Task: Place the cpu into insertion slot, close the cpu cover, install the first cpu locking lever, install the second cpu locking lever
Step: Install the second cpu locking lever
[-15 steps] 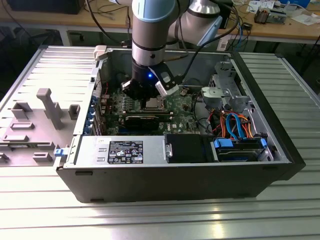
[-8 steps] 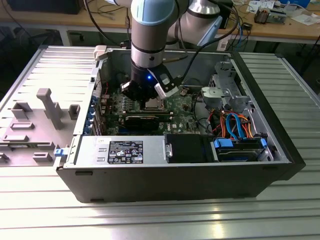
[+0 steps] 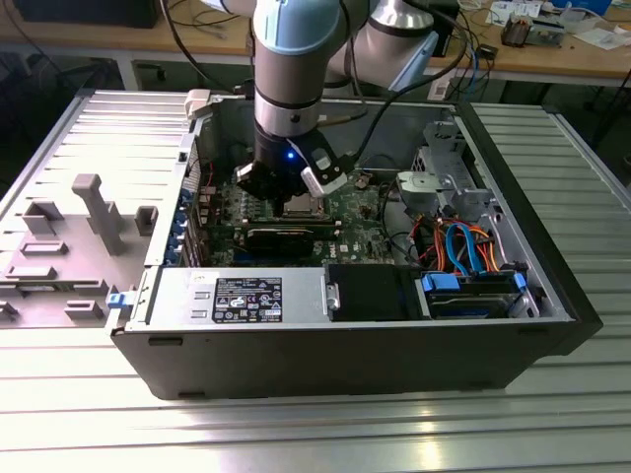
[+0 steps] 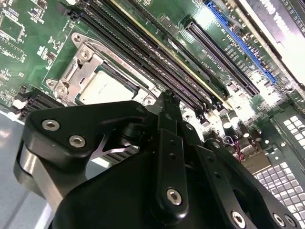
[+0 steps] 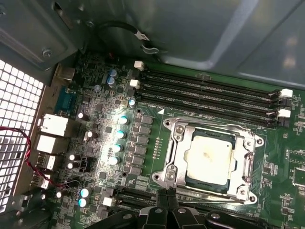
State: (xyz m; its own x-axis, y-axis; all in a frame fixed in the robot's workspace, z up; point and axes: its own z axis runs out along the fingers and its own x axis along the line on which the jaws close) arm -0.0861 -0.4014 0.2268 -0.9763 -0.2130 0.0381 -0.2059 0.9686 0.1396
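Exterior view: arm reaches down into an open computer case [image 3: 345,355] lying on the ribbed bench [image 3: 315,434]; gripper [image 3: 294,189] sits low over the green motherboard [image 3: 360,212], right above the socket area.

Second wrist view: gripper [image 4: 167,102] jaws look pressed together at a narrow tip, pinching nothing, just beside the socket edge. The cpu [image 4: 107,86] lies flat in the insertion slot [image 4: 64,76], with long black memory slots [image 4: 143,52] alongside.

First wrist view: cpu [image 5: 209,156] seated in the insertion slot [image 5: 167,176], silvery cpu cover [image 5: 250,162] framing it and lying down flat around the chip. Gripper [image 5: 165,195] tip close to the socket's edge; memory slots [image 5: 209,95] on the far side.
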